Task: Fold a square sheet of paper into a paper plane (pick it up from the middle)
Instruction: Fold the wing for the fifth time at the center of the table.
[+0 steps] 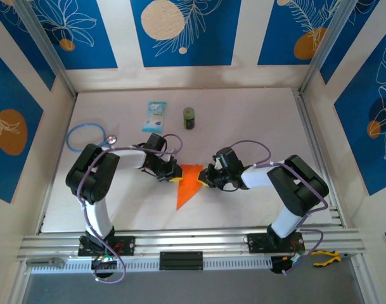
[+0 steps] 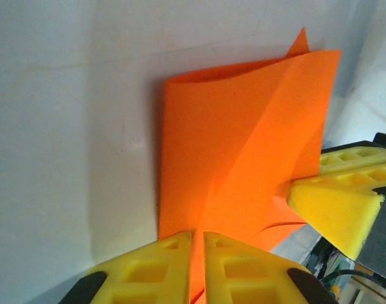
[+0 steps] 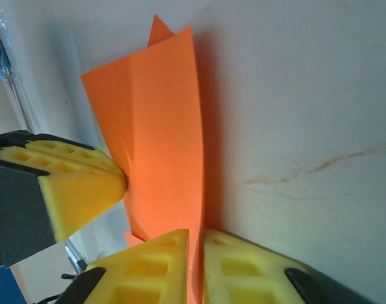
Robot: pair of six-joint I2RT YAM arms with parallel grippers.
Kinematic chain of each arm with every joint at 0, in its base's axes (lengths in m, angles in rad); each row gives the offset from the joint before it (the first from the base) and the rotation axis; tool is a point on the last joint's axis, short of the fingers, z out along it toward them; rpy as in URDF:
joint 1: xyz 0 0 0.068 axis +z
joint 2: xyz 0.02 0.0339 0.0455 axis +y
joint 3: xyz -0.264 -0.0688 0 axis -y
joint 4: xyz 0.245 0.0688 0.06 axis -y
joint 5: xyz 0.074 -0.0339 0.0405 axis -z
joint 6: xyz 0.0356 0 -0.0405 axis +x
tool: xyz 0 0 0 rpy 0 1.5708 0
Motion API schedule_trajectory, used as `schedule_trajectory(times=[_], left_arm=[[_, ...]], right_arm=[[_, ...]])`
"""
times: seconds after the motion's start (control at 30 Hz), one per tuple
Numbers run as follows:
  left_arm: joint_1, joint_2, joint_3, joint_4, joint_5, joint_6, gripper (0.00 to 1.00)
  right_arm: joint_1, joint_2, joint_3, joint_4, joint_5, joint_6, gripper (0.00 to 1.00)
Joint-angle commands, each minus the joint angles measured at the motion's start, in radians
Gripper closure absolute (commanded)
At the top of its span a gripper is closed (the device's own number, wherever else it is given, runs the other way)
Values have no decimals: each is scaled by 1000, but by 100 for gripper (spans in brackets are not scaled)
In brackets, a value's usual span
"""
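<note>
1. I am pinching the orange sheet [image 1: 187, 188] from both sides. My left gripper [image 1: 174, 177] is closed down narrow on one edge and my right gripper [image 1: 203, 179] is closed the same way on the opposite edge, with paper running between each pair of yellow pads.
2. The sheet is lying mid-table [image 1: 256, 126] between my wrists, its wide end at my fingers and its point aiming back toward my bases.
3. I am judging the folding as partway done. Diagonal creases and a tapering outline are showing, but the layers are bowing apart loosely and I am seeing no pressed, flat wings.
4. What is remaining, I am guessing, is bringing the sides together along the lengthwise line and flattening them.
5. The far edge is curling off the surface and one corner is poking up behind it. I am treating those thin edges as easy to crumple if my hands pull apart.
6. My fingertips are working very near each other, so I am expecting little room between them. The light-blue packet [image 1: 155, 116], green can [image 1: 189, 118] and blue loop [image 1: 85, 136] are sitting well apart, leaving bare table nearer my bases.
</note>
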Motion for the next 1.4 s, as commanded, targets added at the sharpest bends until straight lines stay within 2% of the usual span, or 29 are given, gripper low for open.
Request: schedule_trajectory(times=[0.0, 0.23, 0.5, 0.67, 1.0, 1.37], left_arm=[[-9, -74, 26, -47, 10, -10, 82], [-19, -142, 4, -37, 8, -51, 80], [-41, -120, -53, 51, 3, -113, 85], [-53, -62, -59, 75, 1, -107, 87], [-56, -4, -84, 39, -74, -36, 94], [-54, 19, -90, 57, -53, -8, 97]], right_arm=[[-3, -4, -5, 23, -22, 13, 90], [26, -46, -45, 32, 98, 160, 92], [90, -92, -63, 14, 200, 267, 92], [105, -102, -80, 48, 188, 267, 92], [114, -102, -85, 69, 159, 238, 91], [91, -92, -67, 66, 92, 132, 79]])
